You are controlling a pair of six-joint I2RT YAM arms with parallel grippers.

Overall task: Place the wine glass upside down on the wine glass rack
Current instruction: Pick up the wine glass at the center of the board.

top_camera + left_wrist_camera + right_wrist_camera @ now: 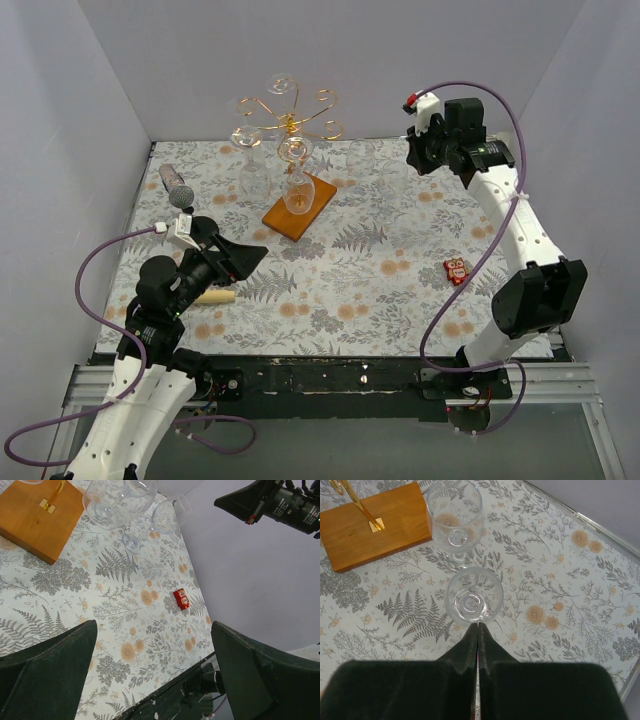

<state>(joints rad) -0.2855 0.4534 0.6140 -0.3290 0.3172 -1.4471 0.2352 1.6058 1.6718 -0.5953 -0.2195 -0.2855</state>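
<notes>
Two clear wine glasses stand upright on the floral cloth to the right of the rack base. The nearer wine glass [473,595] [170,515] is seen from straight above. My right gripper [478,625] [415,152] is shut, its tips above and short of that glass. The other glass [455,517] [120,500] stands beside the wooden base. The wine glass rack [290,120] is a copper wire tree on an orange-brown base [299,208] [370,527] [35,520]. My left gripper [155,675] [245,258] is wide open and empty, raised at the left.
A small red object [457,270] [181,599] lies at the right front. A microphone [175,185] lies at the back left. A cream stick [215,296] lies by the left arm. A glass [250,172] is left of the rack. White walls enclose the table.
</notes>
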